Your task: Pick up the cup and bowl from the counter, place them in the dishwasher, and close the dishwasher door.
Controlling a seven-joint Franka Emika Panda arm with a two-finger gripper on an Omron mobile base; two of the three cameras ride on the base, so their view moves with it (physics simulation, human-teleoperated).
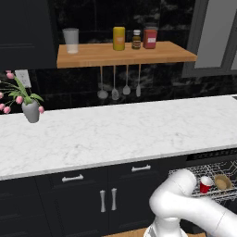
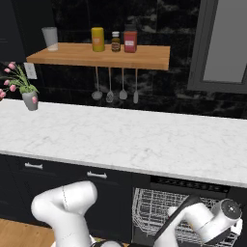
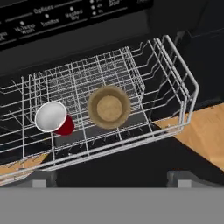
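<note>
The dishwasher [image 3: 65, 17] stands open with its grey wire rack [image 3: 183, 83] pulled out. The red cup [image 3: 54, 118] stands upright in the rack, its white inside facing me. The tan bowl [image 3: 108, 107] sits upright just right of it, a small gap between them. My gripper [image 3: 111, 181] hovers above the rack's front edge, open, with nothing between its fingertips [image 3: 39, 182]. A flat dark panel, seemingly the lowered dishwasher door [image 3: 131, 168], lies under the rack's front. From the left base view, cup [image 1: 205, 184] and bowl [image 1: 222, 182] show in the rack below the counter [image 1: 115, 134].
A grey vase with pink flowers [image 1: 30, 111] stands at the counter's left. The wooden wall shelf [image 1: 125, 54] carries a tumbler and jars, with utensils hanging below. Navy cabinets with silver handles [image 1: 108, 200] flank the dishwasher. Wooden floor [image 3: 205, 135] shows right of the rack.
</note>
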